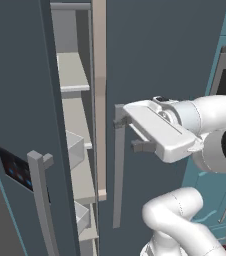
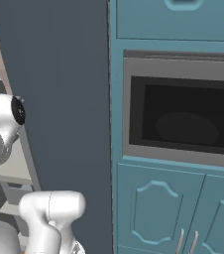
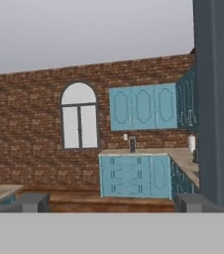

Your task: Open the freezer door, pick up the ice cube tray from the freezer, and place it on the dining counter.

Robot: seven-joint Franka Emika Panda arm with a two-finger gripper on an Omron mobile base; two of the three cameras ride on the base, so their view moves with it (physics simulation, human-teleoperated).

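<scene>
White arm links of the robot rise at the bottom of the left base view, and above them the two-finger claw [image 1: 126, 132] reaches leftward toward the narrow gap of the fridge. Its two grey fingers [image 1: 143, 146] stand spread apart with nothing between them, so the claw is released; in the hand view the finger tips [image 3: 33, 202] sit wide at the bottom corners, looking across the room at a brick wall with an arched window [image 3: 79, 116] and teal cabinets [image 3: 142, 107].

To the left, the tall dark slate-grey freezer door with the black blue-lit display panel [image 1: 22, 115] stands partly swung out, its grey vertical bar handle [image 1: 41, 200] untouched. Behind it the freezer [image 1: 75, 130] shows light grey shelves and door bins. The claw sits just beside the bar handle of the plain slate-grey door [image 1: 119, 165] on the right, which is shut.

The ice cube tray cannot be made out on the visible shelves.

The door-opening step appears still in hand: the gap looks too narrow for reaching in. The next move probably calls for widening that door, then searching the shelves for the tray
</scene>
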